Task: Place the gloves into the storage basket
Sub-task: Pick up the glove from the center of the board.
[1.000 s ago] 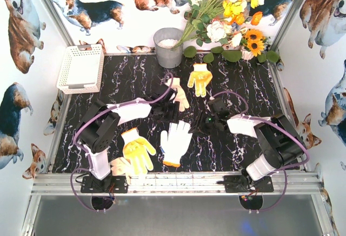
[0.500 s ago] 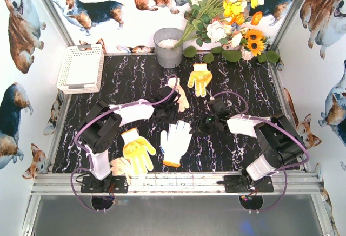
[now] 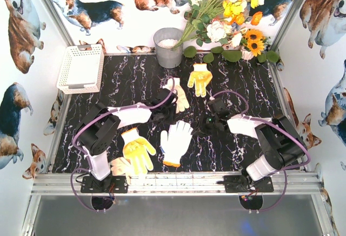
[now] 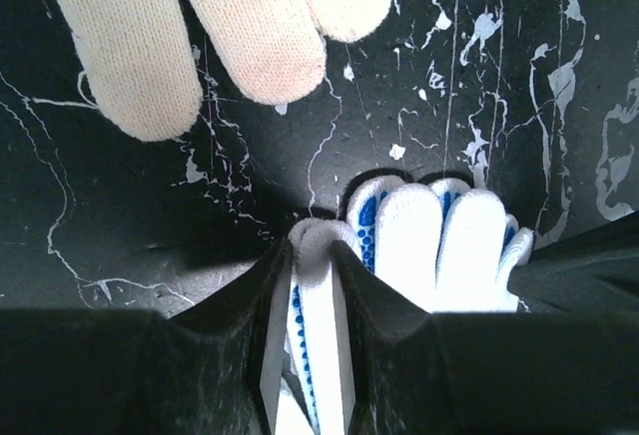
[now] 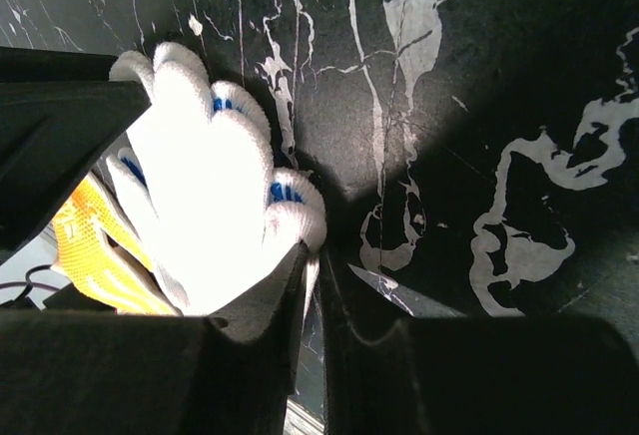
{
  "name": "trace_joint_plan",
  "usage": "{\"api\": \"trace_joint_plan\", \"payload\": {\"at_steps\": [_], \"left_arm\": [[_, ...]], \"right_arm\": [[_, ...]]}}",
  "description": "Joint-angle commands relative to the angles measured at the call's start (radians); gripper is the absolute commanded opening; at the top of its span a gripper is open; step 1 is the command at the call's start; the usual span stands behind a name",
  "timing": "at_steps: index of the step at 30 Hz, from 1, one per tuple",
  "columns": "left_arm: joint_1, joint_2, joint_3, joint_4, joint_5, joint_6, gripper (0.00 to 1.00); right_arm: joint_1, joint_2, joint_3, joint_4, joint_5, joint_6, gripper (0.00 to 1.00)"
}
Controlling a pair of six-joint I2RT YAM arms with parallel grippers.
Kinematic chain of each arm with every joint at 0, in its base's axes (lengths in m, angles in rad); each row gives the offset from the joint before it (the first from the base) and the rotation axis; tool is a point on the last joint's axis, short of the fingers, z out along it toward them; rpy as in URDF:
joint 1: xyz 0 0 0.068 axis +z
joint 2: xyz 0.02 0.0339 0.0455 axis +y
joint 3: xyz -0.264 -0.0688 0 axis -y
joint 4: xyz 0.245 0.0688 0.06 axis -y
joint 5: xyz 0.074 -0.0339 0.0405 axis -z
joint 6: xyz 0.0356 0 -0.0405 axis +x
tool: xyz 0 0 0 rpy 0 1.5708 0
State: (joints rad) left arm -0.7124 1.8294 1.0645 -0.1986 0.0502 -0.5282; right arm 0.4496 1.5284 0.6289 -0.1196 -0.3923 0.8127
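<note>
Left fingers (image 4: 235,300) narrower, pinching white glove (image 4: 439,245), right fingers (image 5: 255,305) likewise

No legible text, labels, brands, numbers or signs on anything in view.

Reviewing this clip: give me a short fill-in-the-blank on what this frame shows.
1. The storage basket sits at the far ___ corner of the table.
2. The left gripper pinches one finger of a knit glove that is white with ___ dots.
3. The white glove lying between the two arms has an ___ cuff.

Missing words: left; blue; orange
</note>
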Motion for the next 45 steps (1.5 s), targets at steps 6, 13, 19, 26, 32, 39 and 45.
{"api": "trace_joint_plan", "payload": {"at_steps": [6, 13, 19, 26, 32, 39, 45], "left_arm": [[-0.008, 0.003, -0.077, -0.026, 0.027, -0.031, 0.09], [-0.007, -0.018, -0.101, 0.005, 0.037, -0.041, 0.01], [0.0, -0.029, -0.132, 0.071, 0.072, -0.046, 0.0], [0.01, 0.01, -0.081, 0.111, 0.101, 0.004, 0.0], [0.008, 0.103, 0.037, 0.131, 0.168, 0.078, 0.0], [-0.005, 0.152, 0.127, 0.156, 0.235, 0.141, 0.13], [-0.006, 0.009, 0.104, 0.15, 0.19, 0.108, 0.56]], "right_arm": [[0.004, -0.01, 0.061, 0.034, -0.023, -0.019, 0.11], [0.017, 0.009, 0.075, 0.043, -0.022, -0.024, 0.1], [0.024, 0.073, 0.075, 0.061, -0.023, -0.013, 0.09], [0.024, 0.029, 0.055, 0.005, 0.069, -0.004, 0.13], [0.024, -0.105, 0.022, -0.094, 0.189, -0.012, 0.22], [0.022, -0.3, -0.012, -0.211, 0.278, -0.026, 0.38], [0.021, -0.439, -0.018, -0.268, 0.232, -0.037, 0.46]]}}
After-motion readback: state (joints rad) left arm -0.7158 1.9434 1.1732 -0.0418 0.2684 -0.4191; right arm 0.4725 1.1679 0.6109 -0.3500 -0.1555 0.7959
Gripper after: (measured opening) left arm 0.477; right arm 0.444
